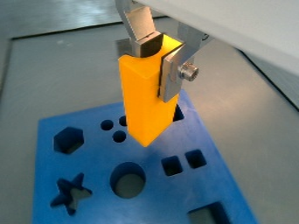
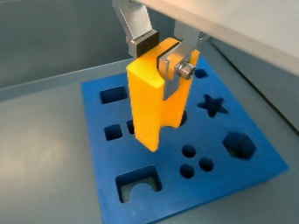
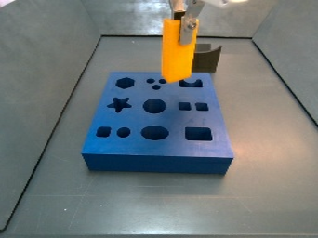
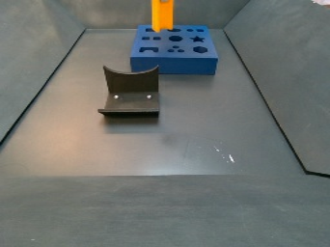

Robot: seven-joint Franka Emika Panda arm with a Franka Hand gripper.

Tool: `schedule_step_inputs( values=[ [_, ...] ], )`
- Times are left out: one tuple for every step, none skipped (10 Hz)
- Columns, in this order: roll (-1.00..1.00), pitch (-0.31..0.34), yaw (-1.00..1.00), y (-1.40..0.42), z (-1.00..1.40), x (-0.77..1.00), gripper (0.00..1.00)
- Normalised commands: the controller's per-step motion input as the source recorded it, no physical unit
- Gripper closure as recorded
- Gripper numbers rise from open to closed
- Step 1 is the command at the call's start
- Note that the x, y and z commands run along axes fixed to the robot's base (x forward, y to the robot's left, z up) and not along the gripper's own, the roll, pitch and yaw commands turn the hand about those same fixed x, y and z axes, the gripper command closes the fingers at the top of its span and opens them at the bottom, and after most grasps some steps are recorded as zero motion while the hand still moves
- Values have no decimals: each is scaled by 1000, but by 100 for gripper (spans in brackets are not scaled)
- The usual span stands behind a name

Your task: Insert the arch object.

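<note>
The gripper (image 1: pixel 158 59) is shut on the top of the bright orange arch object (image 1: pixel 146 96) and holds it upright. Both show in the second wrist view too, gripper (image 2: pixel 160 54) and arch object (image 2: pixel 152 101). The piece hangs just above the blue board (image 1: pixel 93 157), its lower end over the board's middle holes and clear of the surface. In a side view the gripper (image 3: pixel 187 23) carries the orange piece (image 3: pixel 177 46) over the far part of the board (image 3: pixel 162 163). An arch-shaped hole (image 2: pixel 140 182) lies near one corner of the board (image 2: pixel 105 162).
The dark fixture (image 4: pixel 129 92) stands on the grey floor between the board (image 4: pixel 175 64) and the near side; it also shows behind the orange piece (image 3: pixel 206 58). Grey walls enclose the floor. The board has star, round, square and hexagon holes.
</note>
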Motion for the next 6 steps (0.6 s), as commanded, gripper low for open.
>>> schedule_step_inputs(
  values=[
    [0,0,-1000,0,-120,0,100],
    [0,1,-1000,0,-120,0,100],
    [0,0,-1000,0,-103,0,100],
    [0,0,-937,91,-143,109,100],
    [-41,0,-726,257,-206,186,100],
    [-14,0,-671,343,-249,183,100]
  ],
)
